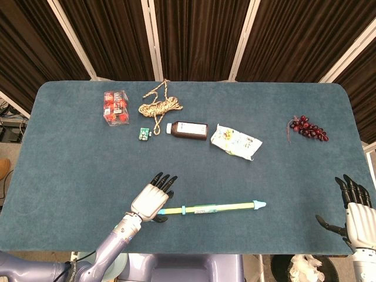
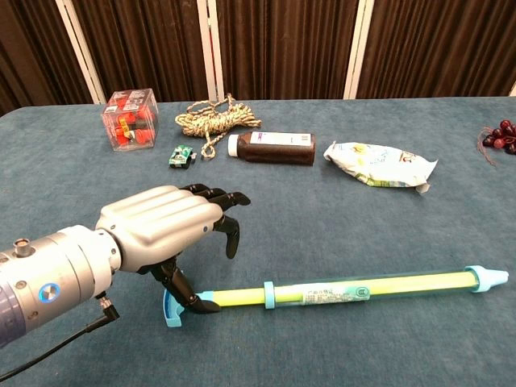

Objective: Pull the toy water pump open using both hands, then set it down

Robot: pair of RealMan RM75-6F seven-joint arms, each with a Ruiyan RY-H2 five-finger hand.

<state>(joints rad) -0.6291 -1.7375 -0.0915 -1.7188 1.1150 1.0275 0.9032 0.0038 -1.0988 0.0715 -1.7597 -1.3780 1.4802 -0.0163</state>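
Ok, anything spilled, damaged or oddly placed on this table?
Nothing stands out. The toy water pump lies flat and intact, the brown bottle rests on its side with cap on, and the snack bag looks crumpled but closed. Left hand sits over the pump's handle.
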